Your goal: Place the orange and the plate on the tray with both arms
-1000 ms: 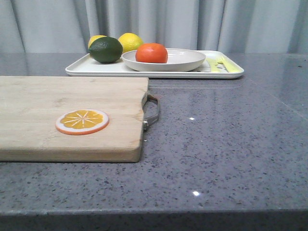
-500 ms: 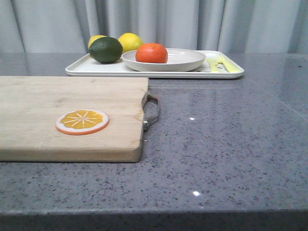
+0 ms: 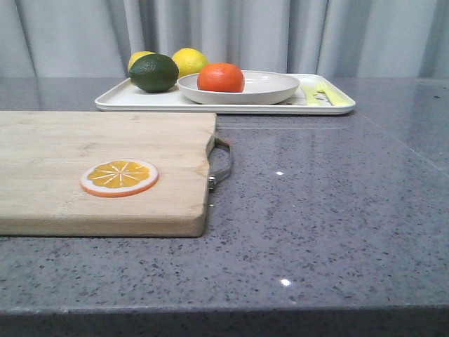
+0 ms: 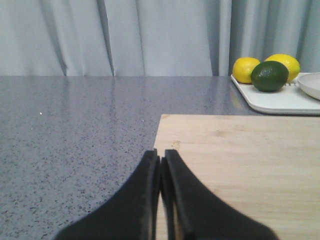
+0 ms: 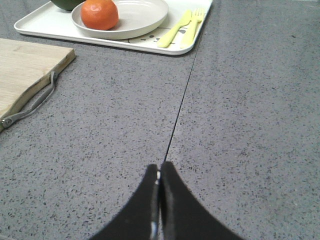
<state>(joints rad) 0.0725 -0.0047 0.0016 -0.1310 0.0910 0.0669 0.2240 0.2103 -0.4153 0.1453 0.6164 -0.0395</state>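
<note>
The orange [image 3: 221,77] rests in the beige plate [image 3: 270,90], and the plate stands on the white tray [image 3: 126,100] at the back of the table. The right wrist view shows the same orange [image 5: 99,14], plate [image 5: 142,15] and tray [image 5: 40,22] far ahead of my right gripper [image 5: 160,166], which is shut and empty over the bare counter. My left gripper [image 4: 161,154] is shut and empty above the near corner of the wooden cutting board [image 4: 240,165]. Neither arm shows in the front view.
A dark green lime [image 3: 153,73] and two lemons [image 3: 189,60] sit on the tray's left part; a yellow-green fork and knife [image 5: 181,27] lie on its right part. The cutting board [image 3: 84,165] with a metal handle [image 3: 222,163] carries an orange slice disc [image 3: 119,177].
</note>
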